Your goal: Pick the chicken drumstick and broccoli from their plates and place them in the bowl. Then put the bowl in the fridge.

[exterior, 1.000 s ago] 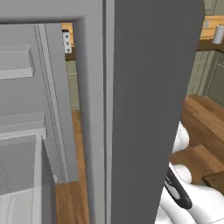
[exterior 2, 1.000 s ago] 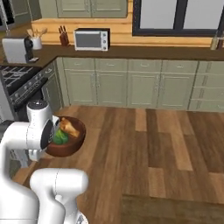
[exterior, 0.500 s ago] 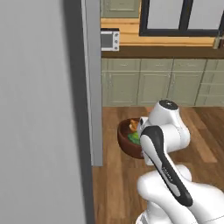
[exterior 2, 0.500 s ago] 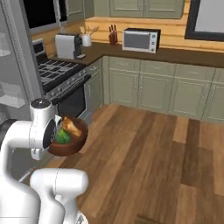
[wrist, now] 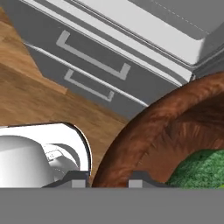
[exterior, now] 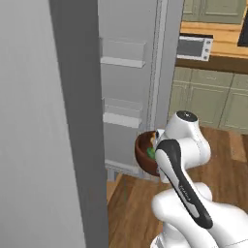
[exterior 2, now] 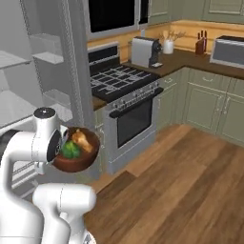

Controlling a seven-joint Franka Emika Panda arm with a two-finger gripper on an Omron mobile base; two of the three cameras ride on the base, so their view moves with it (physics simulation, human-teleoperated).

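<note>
My gripper [wrist: 107, 180] is shut on the rim of the dark reddish-brown wooden bowl [exterior 2: 76, 163], one fingertip on each side of the rim [wrist: 144, 131]. The bowl [exterior: 144, 156] hangs in the air beside the white hand, just in front of the fridge. Inside it lie the green broccoli [exterior 2: 71, 150] and the golden-brown chicken drumstick [exterior 2: 82, 139]; the broccoli [wrist: 202, 171] also fills the bowl's bottom in the hand view. The grey fridge [exterior: 72, 121] stands open, with pale shelves [exterior 2: 33, 97] and drawers [wrist: 94, 65] showing. The plates are out of view.
The open fridge door edge [exterior: 80, 145] rises close on the left, its door bins [exterior: 122, 53] behind the bowl. A stove [exterior 2: 125, 81] stands right of the fridge, then a coffee machine [exterior 2: 144, 51], a microwave [exterior 2: 228, 47] and green cabinets [exterior 2: 209, 105]. Wooden floor [exterior 2: 181, 181] lies to the right.
The whole picture has swung as the base turned toward the fridge; the fridge's inside now faces the arm. The bowl with the food stays in my gripper.
</note>
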